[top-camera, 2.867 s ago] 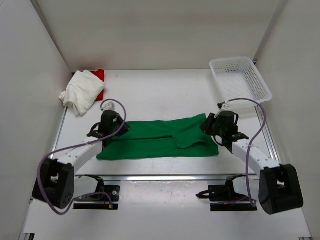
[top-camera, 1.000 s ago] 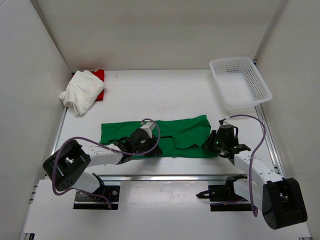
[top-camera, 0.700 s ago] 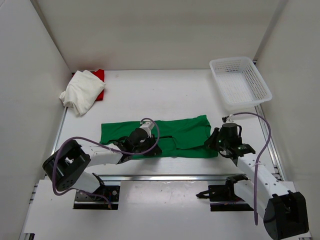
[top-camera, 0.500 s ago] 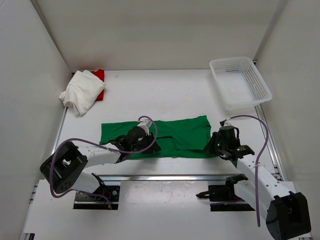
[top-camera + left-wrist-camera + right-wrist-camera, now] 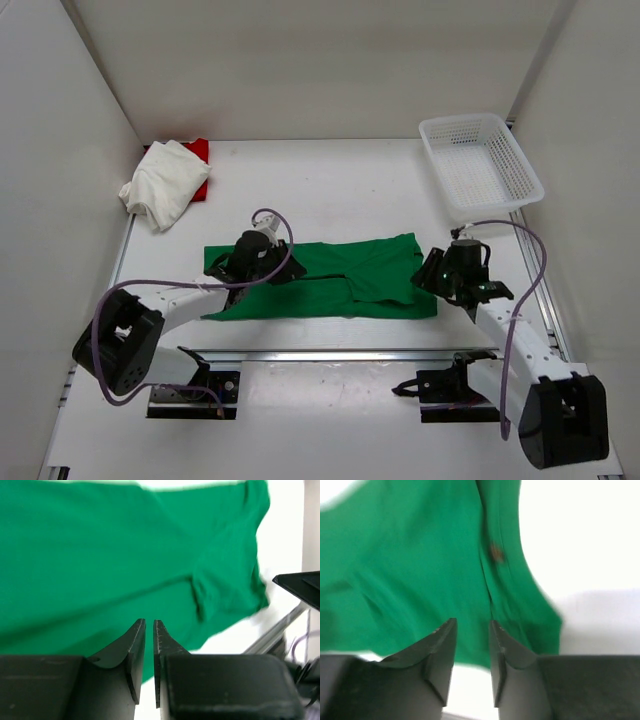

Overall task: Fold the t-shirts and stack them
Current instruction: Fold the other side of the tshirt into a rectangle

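Note:
The green t-shirt lies flat as a long strip across the near middle of the table. My left gripper hovers low over its left half. Its jaws stand a thin slit apart with nothing between them and green cloth below. My right gripper is at the shirt's right end. In the right wrist view it is open and empty above the shirt's edge. The white t-shirt sits bunched at the far left on the red one.
A white mesh basket stands at the far right corner. A metal rail runs across the near part of the table, between the shirt and the arm bases. White walls close in the left, back and right sides.
My right gripper has opened and let go of the shirt's right end. My left gripper has slid leftward and farther back along the green shirt.

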